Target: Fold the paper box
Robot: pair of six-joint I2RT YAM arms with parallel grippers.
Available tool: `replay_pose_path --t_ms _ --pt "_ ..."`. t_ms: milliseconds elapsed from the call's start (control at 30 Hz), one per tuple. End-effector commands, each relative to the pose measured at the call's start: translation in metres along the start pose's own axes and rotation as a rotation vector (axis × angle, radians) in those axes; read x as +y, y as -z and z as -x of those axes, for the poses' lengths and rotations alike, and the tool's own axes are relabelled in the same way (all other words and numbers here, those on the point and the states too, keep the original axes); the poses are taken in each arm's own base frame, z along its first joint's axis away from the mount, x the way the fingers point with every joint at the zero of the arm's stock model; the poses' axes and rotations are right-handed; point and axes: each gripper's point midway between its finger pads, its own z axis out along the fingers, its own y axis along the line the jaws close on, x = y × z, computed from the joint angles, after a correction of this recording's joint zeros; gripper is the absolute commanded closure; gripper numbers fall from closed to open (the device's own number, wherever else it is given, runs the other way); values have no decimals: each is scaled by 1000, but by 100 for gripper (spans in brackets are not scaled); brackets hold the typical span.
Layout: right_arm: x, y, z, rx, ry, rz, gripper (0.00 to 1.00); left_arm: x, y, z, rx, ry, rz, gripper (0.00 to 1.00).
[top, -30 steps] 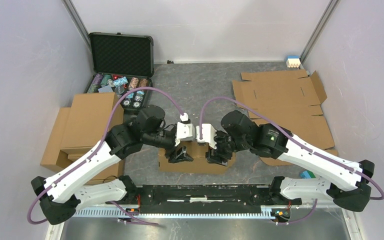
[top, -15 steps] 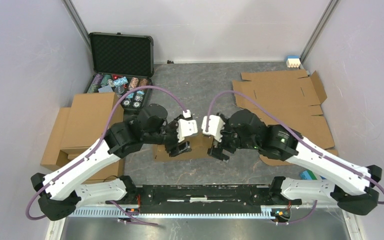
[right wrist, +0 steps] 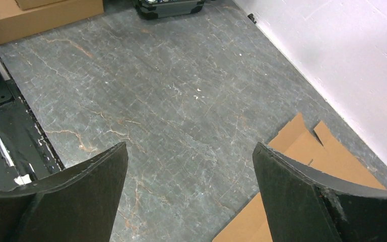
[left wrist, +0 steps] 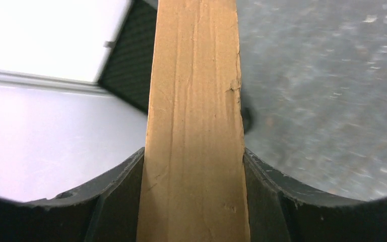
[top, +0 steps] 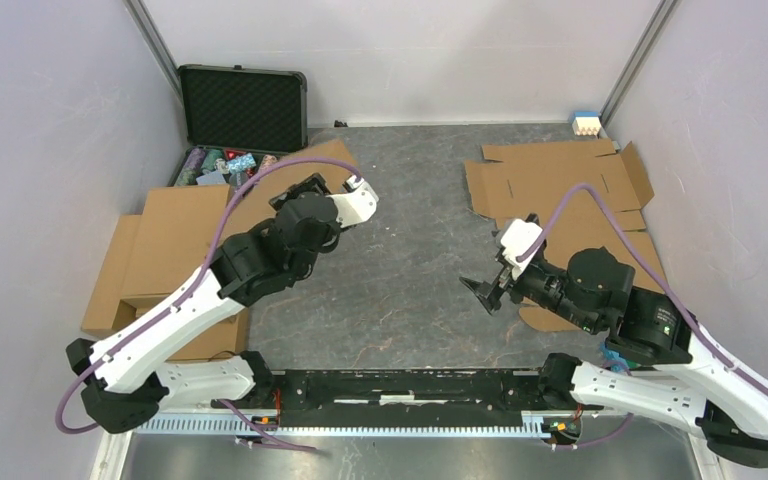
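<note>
The paper box (top: 305, 163) is a brown cardboard piece held up at the back left, mostly hidden behind my left arm. My left gripper (top: 297, 192) is shut on it. In the left wrist view the cardboard (left wrist: 194, 101) fills the gap between the two black fingers (left wrist: 116, 201) of the left gripper (left wrist: 194, 156). My right gripper (top: 485, 293) hangs open over bare table, right of the middle. In the right wrist view the right gripper (right wrist: 189, 146) has nothing between its wide-apart fingers.
Flat cardboard blanks (top: 560, 190) lie at the right, their edge (right wrist: 302, 146) just beside the right gripper. A stack of folded brown boxes (top: 175, 250) sits at the left. An open black case of poker chips (top: 243, 110) stands at the back left. A small blue-and-white block (top: 586, 124) is back right.
The right gripper opened, let go of the box and drew back to the right. The left gripper carried the box from the table's near middle up toward the back left.
</note>
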Motion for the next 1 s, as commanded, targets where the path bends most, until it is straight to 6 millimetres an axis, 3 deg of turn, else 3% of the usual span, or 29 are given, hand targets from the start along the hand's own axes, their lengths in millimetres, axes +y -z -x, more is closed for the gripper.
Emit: replay_pose_path --t_ms 0,100,200,300,400,467,600,733,833,867,900,967 --pt "-3 -4 10 -32 -33 -22 2 82 19 10 62 -124 373 96" --pt "2 -3 11 -45 -43 1 2 106 18 -12 196 -318 543 98" --pt "4 -3 11 -53 -44 13 2 119 15 -40 244 -272 575 98" --pt "8 -2 14 -68 -45 36 2 125 7 -83 332 -205 510 97" --pt "14 -1 18 -84 -47 76 2 132 10 -116 434 -247 544 97" --pt "19 -1 22 -100 -51 103 2 137 13 -130 451 -210 589 96" --pt "27 4 36 -150 -64 160 2 127 -1 -161 448 -153 584 93" --pt "31 11 49 -182 -73 196 2 127 -16 -169 443 -132 604 91" --pt "34 19 51 -193 -84 222 2 131 -26 -170 458 -124 602 74" --pt "34 21 50 -194 -90 223 2 130 -29 -173 481 -123 587 62" --pt "34 23 49 -201 -96 222 2 129 -31 -176 511 -122 570 37" --pt "33 26 45 -205 -105 217 2 127 -31 -180 557 -106 552 15"
